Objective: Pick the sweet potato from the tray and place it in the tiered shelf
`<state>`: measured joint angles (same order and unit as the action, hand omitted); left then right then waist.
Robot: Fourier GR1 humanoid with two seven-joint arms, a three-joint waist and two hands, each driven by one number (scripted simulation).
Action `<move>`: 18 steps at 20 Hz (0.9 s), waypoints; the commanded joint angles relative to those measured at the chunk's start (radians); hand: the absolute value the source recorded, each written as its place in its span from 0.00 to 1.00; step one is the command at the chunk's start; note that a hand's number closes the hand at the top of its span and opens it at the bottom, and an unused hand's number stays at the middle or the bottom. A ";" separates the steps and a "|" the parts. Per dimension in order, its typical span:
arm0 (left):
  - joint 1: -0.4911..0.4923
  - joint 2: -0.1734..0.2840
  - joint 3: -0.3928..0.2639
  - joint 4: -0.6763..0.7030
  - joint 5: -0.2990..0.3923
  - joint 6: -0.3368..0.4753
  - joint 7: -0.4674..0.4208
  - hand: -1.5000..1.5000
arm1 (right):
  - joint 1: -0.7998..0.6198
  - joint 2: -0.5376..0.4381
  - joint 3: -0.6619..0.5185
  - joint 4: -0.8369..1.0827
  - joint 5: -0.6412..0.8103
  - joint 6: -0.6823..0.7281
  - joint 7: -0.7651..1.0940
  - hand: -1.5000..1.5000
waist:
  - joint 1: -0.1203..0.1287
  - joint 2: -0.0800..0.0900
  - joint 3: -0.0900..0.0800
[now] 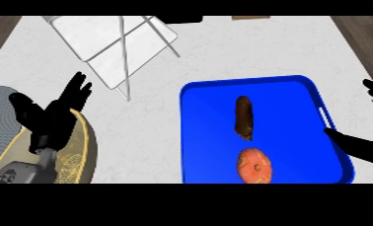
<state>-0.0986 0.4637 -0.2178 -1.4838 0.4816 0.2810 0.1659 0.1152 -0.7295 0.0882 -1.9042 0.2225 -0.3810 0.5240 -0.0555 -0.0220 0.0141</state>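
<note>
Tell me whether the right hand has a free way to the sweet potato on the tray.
Probably yes. The right hand sits at the blue tray's right rim, and the sweet potato lies bare mid-tray with open floor between them. The tomato sits nearer the robot, apart from it, off that path.

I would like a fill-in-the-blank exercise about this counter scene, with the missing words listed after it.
1. The sweet potato lies on the ____ tray.
2. On the tray, the tomato lies nearer to the robot than the ____.
3. The tiered shelf stands to the ____ of the tray.
4. The left hand holds ____; the right hand shows at the view's right edge.

Missing words: blue; sweet potato; left; nothing
</note>
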 commanded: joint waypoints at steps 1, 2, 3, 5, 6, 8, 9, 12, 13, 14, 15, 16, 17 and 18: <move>0.056 -0.017 -0.037 0.104 -0.002 -0.004 0.053 0.50 | 0.021 -0.066 0.057 -0.185 0.003 0.104 0.176 0.00 | 0.011 0.018 -0.022; 0.088 -0.028 -0.051 0.084 -0.008 -0.004 0.029 0.50 | 0.024 -0.073 0.060 -0.245 0.003 0.110 0.221 0.00 | 0.020 0.014 -0.022; 0.079 -0.029 -0.050 0.109 -0.017 0.006 0.028 0.50 | -0.009 -0.069 0.068 -0.260 -0.001 0.119 0.282 0.00 | 0.031 0.019 -0.022; 0.055 0.004 -0.026 0.106 0.002 -0.023 0.046 0.50 | -0.031 -0.104 0.085 -0.324 -0.019 0.177 0.381 0.00 | 0.043 0.021 -0.022; 0.037 0.007 -0.027 0.122 0.004 -0.035 0.050 0.50 | -0.044 -0.110 0.107 -0.327 -0.007 0.193 0.434 0.00 | 0.048 0.025 -0.022; 0.036 -0.013 -0.058 0.088 -0.013 -0.006 0.068 0.50 | -0.082 -0.136 0.127 -0.360 0.001 0.235 0.558 0.00 | 0.062 0.023 -0.021; 0.049 -0.019 -0.059 0.097 -0.011 -0.016 0.045 0.50 | -0.095 -0.130 0.162 -0.374 0.024 0.239 0.620 0.00 | 0.074 0.026 -0.024; 0.025 -0.025 -0.065 0.117 -0.028 -0.016 0.035 0.50 | -0.191 -0.101 0.183 -0.327 0.074 0.232 0.749 0.00 | 0.093 0.032 -0.023; 0.012 -0.001 -0.059 0.110 -0.009 -0.051 0.061 0.50 | -0.209 -0.117 0.174 -0.329 0.079 0.254 0.789 0.00 | 0.091 0.030 -0.023; -0.011 -0.018 -0.066 0.116 -0.017 -0.027 0.070 0.50 | -0.241 -0.108 0.194 -0.298 0.102 0.259 0.801 0.00 | 0.101 0.035 -0.023; 0.003 -0.019 -0.060 0.131 -0.019 -0.027 0.051 0.50 | -0.243 -0.110 0.201 -0.313 0.111 0.270 0.830 0.00 | 0.095 0.032 -0.024; -0.010 -0.041 -0.077 0.130 -0.020 -0.031 0.044 0.50 | -0.285 -0.089 0.205 -0.275 0.129 0.260 0.838 0.00 | 0.111 0.039 -0.025; -0.029 -0.020 -0.052 0.134 -0.008 -0.040 0.052 0.50 | -0.280 -0.077 0.230 -0.236 0.150 0.269 0.849 0.00 | 0.106 0.037 -0.023; -0.028 -0.019 -0.062 0.144 -0.015 -0.045 0.051 0.50 | -0.289 -0.082 0.234 -0.199 0.176 0.278 0.851 0.00 | 0.113 0.042 -0.024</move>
<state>-0.2001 0.4538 -0.2427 -1.4264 0.4741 0.2525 0.1884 -0.1027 -0.8279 0.2825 -2.1612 0.3357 -0.1322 1.1516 0.0377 0.0001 0.0090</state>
